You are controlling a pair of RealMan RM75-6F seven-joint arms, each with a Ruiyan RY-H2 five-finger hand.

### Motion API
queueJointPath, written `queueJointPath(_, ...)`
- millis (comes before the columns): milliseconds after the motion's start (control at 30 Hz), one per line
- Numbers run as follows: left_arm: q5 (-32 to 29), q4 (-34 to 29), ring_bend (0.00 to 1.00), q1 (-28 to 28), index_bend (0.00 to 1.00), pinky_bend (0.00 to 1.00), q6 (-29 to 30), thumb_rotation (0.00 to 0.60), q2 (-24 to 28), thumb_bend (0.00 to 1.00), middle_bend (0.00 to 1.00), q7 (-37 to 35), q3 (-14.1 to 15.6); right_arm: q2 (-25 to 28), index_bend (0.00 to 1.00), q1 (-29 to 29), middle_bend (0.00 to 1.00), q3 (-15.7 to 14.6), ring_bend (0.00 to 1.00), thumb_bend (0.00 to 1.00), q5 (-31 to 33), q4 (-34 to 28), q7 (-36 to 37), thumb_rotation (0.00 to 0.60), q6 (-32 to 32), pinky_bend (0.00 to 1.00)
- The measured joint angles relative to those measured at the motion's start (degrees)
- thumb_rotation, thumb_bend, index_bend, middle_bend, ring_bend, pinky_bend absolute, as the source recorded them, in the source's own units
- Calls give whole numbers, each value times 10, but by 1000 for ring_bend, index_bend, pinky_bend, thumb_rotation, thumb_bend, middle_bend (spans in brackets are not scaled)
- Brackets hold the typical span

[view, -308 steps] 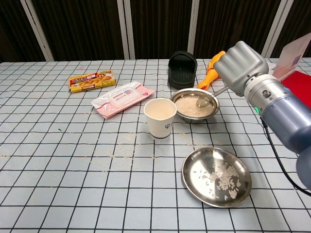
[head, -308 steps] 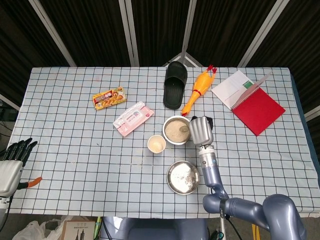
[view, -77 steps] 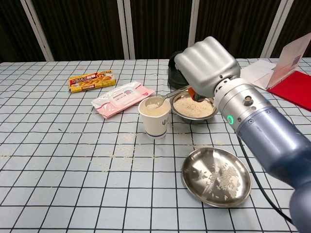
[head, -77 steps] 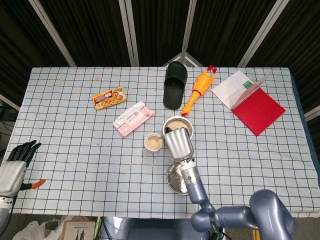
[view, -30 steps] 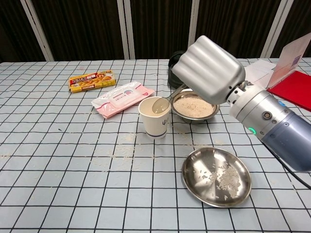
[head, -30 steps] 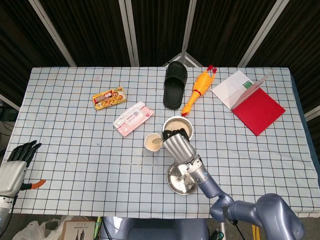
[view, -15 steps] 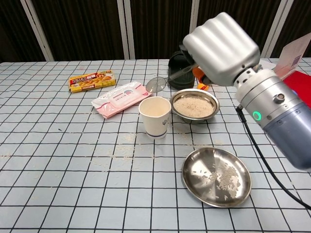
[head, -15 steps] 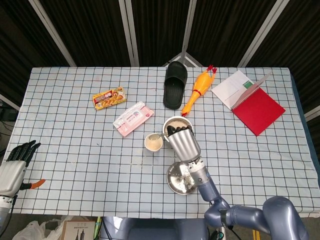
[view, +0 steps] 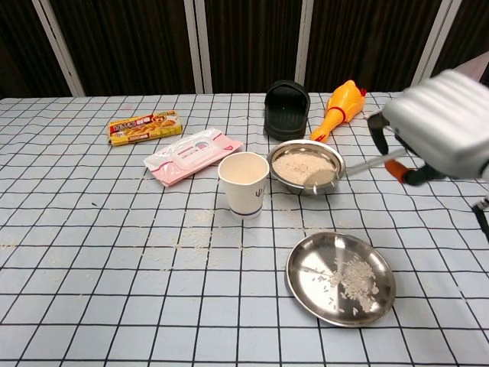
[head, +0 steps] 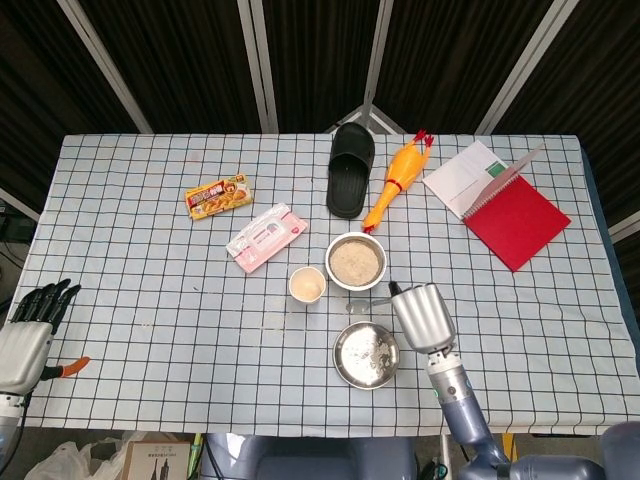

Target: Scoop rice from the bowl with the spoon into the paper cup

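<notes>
The steel rice bowl (head: pixel 355 261) (view: pixel 306 165) sits mid-table, with the white paper cup (head: pixel 308 286) (view: pixel 247 183) just to its left; the cup has rice in it. My right hand (head: pixel 425 315) (view: pixel 442 122) grips the spoon (head: pixel 368 300) (view: pixel 348 170) by its handle, to the right of the bowl. The spoon points left, its head at the bowl's near rim in the chest view. Whether the spoon carries rice I cannot tell. My left hand (head: pixel 30 325) is held open over the table's left edge, far from everything.
A steel plate (head: pixel 366 354) (view: pixel 340 277) with loose rice lies just in front of the bowl. Behind it are a black slipper (head: pixel 350 170) and a rubber chicken (head: pixel 396 178). A red notebook (head: pixel 515 220) lies at the right, a pink packet (head: pixel 265 237) and curry box (head: pixel 217 196) at the left. Grains are scattered by the cup.
My right hand has carried the spoon away from above the cup, rightward and toward me, to the bowl's near rim. The left hand has not moved.
</notes>
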Motion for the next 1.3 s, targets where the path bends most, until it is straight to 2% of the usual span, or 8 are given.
queueJointPath(167, -2, 2, 0, 2, 0, 0, 3, 600, -3, 0, 0, 8, -1, -11, 672, -30, 880, -37, 955, 587, 24, 8, -9, 600, -23, 1000)
queueJointPath(467, -7, 3, 0, 2, 0, 0, 2, 600, -3, 0, 0, 9, -3, -39, 641, -50, 880, -29, 955, 587, 59, 35, -27, 600, -43, 1000)
queueJointPath(533, -8, 3, 0, 2, 0, 0, 1, 600, -3, 0, 0, 9, -3, -39, 562, -53, 880, -27, 955, 570, 64, 35, -33, 600, -46, 1000)
queueJointPath(700, -8, 3, 0, 2, 0, 0, 1, 600, -3, 0, 0, 10, -3, -38, 173, -58, 880, -27, 936, 396, 71, 30, -52, 600, -48, 1000)
queueJointPath(800, -8, 3, 0, 2, 0, 0, 2, 600, -3, 0, 0, 11, -3, -36, 10, -62, 880, -27, 925, 321, 74, 24, -68, 600, -46, 1000)
queueJointPath(1100, -10, 5, 0, 4, 0, 0, 5, 600, -6, 0, 0, 18, -4, -15, 0, -76, 836, -27, 869, 285, 72, 0, -93, 600, -31, 1000)
queueJointPath(1233, -11, 7, 0, 6, 0, 0, 8, 600, -6, 0, 0, 18, -4, 8, 0, -84, 719, -27, 760, 285, 59, -17, -84, 600, -16, 949)
queueJointPath(1300, -10, 9, 0, 7, 0, 0, 11, 600, -7, 0, 0, 17, -5, 24, 0, -89, 608, -29, 643, 284, 44, -24, -73, 600, -6, 867)
